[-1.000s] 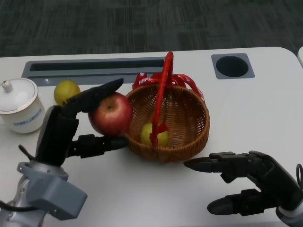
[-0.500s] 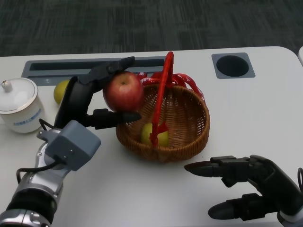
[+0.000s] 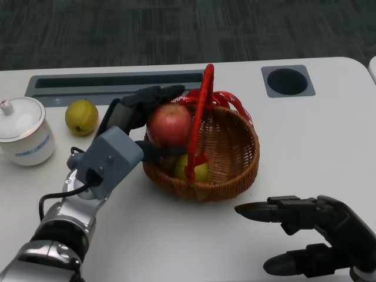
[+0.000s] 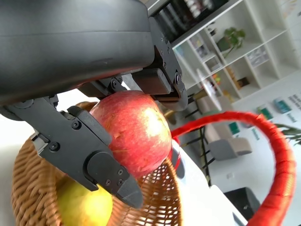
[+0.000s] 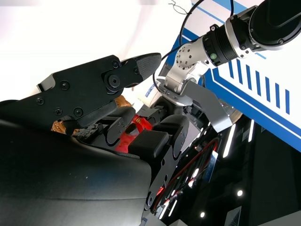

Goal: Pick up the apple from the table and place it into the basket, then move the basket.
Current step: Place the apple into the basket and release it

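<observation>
My left hand [image 3: 138, 120] grips the red apple [image 3: 170, 124] and holds it over the left rim of the wicker basket [image 3: 235, 155], just left of the basket's upright red handle [image 3: 200, 120]. The left wrist view shows the apple [image 4: 134, 132] pinched between my black fingers [image 4: 89, 150], above the basket [image 4: 28, 188] and a yellow-green fruit [image 4: 84, 205] lying inside it. That same fruit [image 3: 187, 167] sits on the basket floor in the head view. My right hand [image 3: 311, 235] hovers over the table at the lower right, fingers apart, holding nothing.
A yellow-green fruit [image 3: 81, 116] lies on the table to the left of the basket. A white lidded cup [image 3: 22, 138] stands at the far left. A grey recessed slot [image 3: 111, 84] and a round hole [image 3: 288, 80] are at the table's back.
My left hand has carried the apple down and to the right, from beside the basket to above its left rim. The right hand has barely moved.
</observation>
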